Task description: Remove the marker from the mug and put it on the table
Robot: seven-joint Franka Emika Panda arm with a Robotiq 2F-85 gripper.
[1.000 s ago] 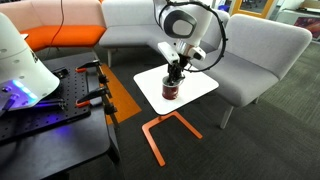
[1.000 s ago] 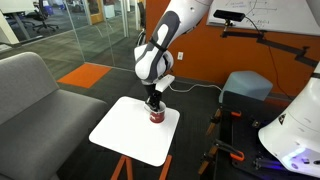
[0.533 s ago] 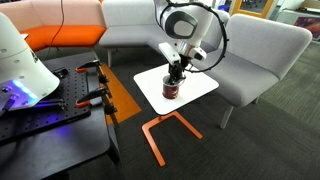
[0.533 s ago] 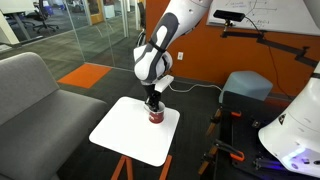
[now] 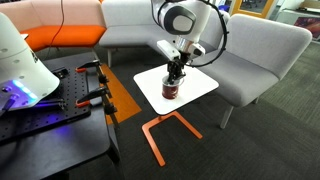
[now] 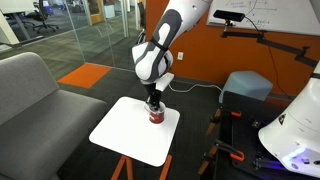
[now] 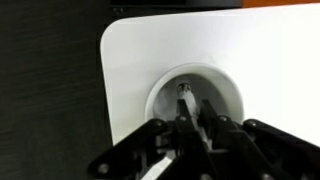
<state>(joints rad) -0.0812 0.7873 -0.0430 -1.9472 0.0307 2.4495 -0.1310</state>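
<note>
The dark red-brown mug (image 5: pixel 171 91) stands on the white table (image 5: pixel 203 84) and shows in both exterior views (image 6: pixel 156 116). My gripper (image 5: pixel 174 72) hangs at a slight tilt over the mug's mouth (image 6: pixel 153 101). In the wrist view the mug's white rim (image 7: pixel 160 92) lies below my gripper (image 7: pixel 190 125). The fingers are shut on the slim marker (image 7: pixel 187 100), which stands upright with its lower end still inside the mug. The marker is too small to make out in the exterior views. The table top (image 6: pixel 122 132) also fills part of the wrist view (image 7: pixel 130 50).
Grey sofas stand around the table (image 5: pixel 255 50) (image 6: pixel 25 90). A black workbench (image 5: pixel 50 125) with a white robot base (image 6: pixel 295 130) stands beside it. The table's orange tube frame (image 5: pixel 160 132) rests on the carpet.
The arm has risen very slightly above the mug. The mug has not moved.
</note>
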